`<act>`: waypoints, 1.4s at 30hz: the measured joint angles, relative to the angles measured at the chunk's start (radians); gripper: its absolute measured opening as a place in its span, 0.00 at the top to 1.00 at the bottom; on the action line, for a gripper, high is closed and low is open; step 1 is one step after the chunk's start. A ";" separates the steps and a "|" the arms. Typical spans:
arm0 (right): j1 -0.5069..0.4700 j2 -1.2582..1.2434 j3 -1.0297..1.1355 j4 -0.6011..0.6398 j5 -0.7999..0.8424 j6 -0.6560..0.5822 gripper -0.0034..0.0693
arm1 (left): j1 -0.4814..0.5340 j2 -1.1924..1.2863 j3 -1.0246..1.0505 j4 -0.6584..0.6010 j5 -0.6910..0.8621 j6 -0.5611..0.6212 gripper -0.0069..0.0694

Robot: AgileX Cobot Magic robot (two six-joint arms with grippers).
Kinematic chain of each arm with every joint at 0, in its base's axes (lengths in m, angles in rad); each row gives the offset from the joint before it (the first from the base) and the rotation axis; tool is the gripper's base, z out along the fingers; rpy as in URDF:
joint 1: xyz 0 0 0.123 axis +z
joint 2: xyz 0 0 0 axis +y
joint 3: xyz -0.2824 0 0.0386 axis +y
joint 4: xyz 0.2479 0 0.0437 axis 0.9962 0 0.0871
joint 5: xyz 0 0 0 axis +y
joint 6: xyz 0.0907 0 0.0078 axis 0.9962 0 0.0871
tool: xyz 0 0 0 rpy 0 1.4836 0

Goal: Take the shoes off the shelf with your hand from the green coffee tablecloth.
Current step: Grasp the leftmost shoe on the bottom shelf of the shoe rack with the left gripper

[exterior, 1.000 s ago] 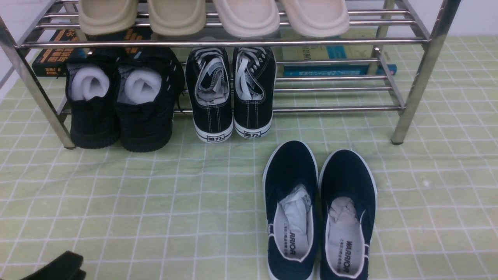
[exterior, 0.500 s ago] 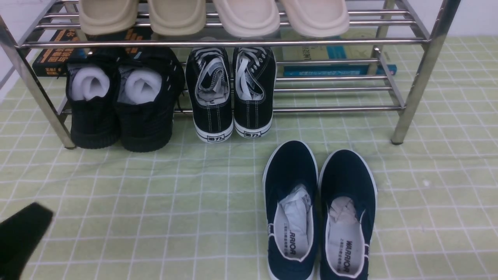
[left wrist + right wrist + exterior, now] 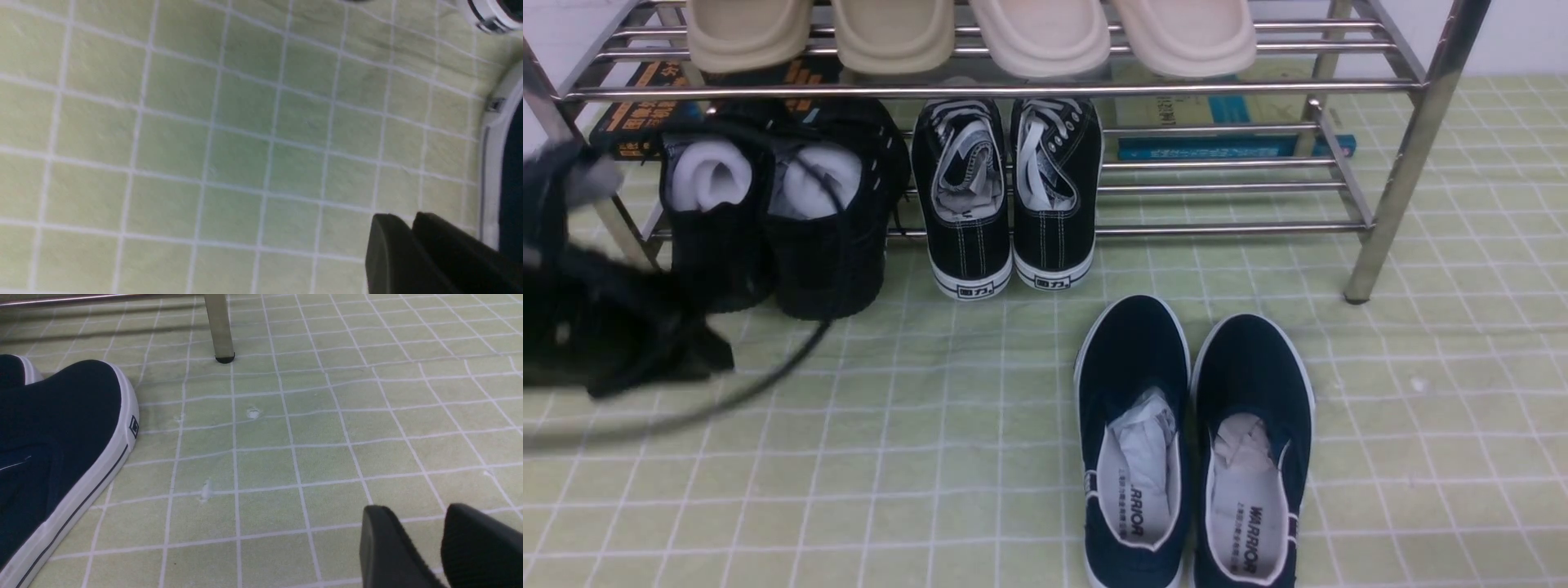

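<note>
Left gripper (image 3: 402,222), fingers pressed together and holding nothing, has swung up across the green coffee tablecloth (image 3: 890,425) to 8 o'clock of the black knit shoes (image 3: 776,220), which stand on the shelf (image 3: 1013,90), lower tier. Approach begun; jaws must open first.

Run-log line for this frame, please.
phase: pre-grasp | left gripper: shut, empty, above green tablecloth | right gripper: slightly open, empty | black knit sneakers: on shelf lower tier, not gripped
</note>
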 joint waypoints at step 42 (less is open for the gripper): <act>0.000 0.000 0.000 0.000 0.000 0.000 0.63 | 0.000 0.592 -0.382 0.715 -0.320 -0.549 0.73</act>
